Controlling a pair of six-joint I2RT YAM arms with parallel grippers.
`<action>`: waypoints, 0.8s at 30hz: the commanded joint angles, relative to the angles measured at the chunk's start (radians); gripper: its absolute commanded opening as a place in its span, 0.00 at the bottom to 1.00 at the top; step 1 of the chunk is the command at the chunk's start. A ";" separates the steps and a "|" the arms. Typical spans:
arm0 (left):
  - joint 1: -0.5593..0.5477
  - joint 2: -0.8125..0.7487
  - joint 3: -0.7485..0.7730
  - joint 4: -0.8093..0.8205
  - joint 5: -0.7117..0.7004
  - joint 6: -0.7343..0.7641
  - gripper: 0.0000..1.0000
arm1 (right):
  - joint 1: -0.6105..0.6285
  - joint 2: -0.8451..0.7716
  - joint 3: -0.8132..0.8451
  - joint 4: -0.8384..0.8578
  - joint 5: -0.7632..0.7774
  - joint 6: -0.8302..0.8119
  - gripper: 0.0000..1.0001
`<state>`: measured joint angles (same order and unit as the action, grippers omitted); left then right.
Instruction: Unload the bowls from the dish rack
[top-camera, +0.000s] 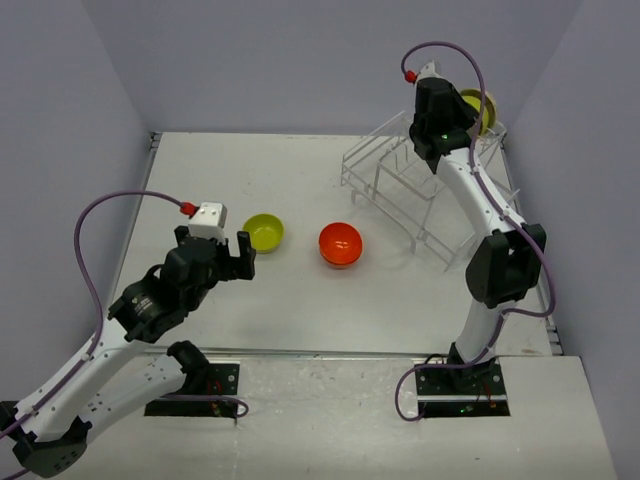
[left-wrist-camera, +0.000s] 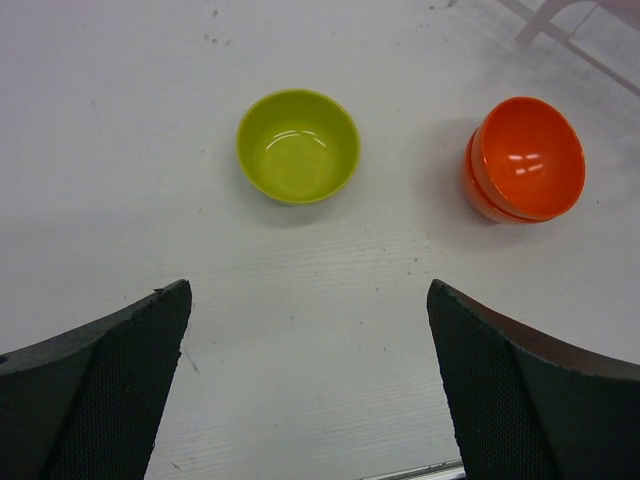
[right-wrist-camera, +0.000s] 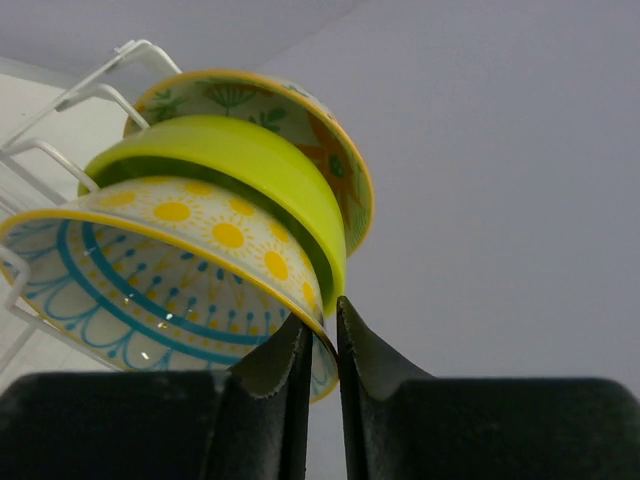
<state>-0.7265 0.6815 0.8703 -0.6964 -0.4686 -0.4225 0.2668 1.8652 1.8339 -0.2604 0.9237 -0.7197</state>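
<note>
At the back right, the white wire dish rack (top-camera: 420, 185) holds three bowls leaning in a row. The nearest is cream with yellow flowers (right-wrist-camera: 170, 270), then a yellow-green one (right-wrist-camera: 230, 160), then another patterned one (right-wrist-camera: 300, 120). My right gripper (right-wrist-camera: 320, 315) is shut on the lower rim of the cream flowered bowl, one finger inside and one outside. A yellow-green bowl (top-camera: 264, 232) and an orange-red bowl (top-camera: 340, 244) sit upright on the table. The orange-red one (left-wrist-camera: 525, 160) looks nested in a second. My left gripper (left-wrist-camera: 308, 292) hangs open just short of the yellow-green bowl (left-wrist-camera: 298, 146), holding nothing.
Rack prongs (right-wrist-camera: 60, 100) stand to the left of the held bowl. Grey walls close in the table on three sides, and the right wall is close behind the rack. A metal strip edges the table's near side.
</note>
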 joint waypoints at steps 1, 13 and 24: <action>0.009 -0.002 -0.007 0.057 -0.011 0.033 1.00 | 0.000 -0.001 -0.039 0.075 -0.017 0.002 0.14; 0.012 0.000 -0.016 0.074 -0.015 0.041 1.00 | 0.005 -0.135 -0.127 0.194 -0.005 -0.050 0.00; 0.019 -0.003 -0.022 0.078 -0.018 0.039 1.00 | 0.018 -0.235 -0.148 0.247 -0.006 -0.069 0.00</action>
<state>-0.7136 0.6830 0.8528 -0.6594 -0.4690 -0.4004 0.2764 1.7168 1.6688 -0.1070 0.9035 -0.7757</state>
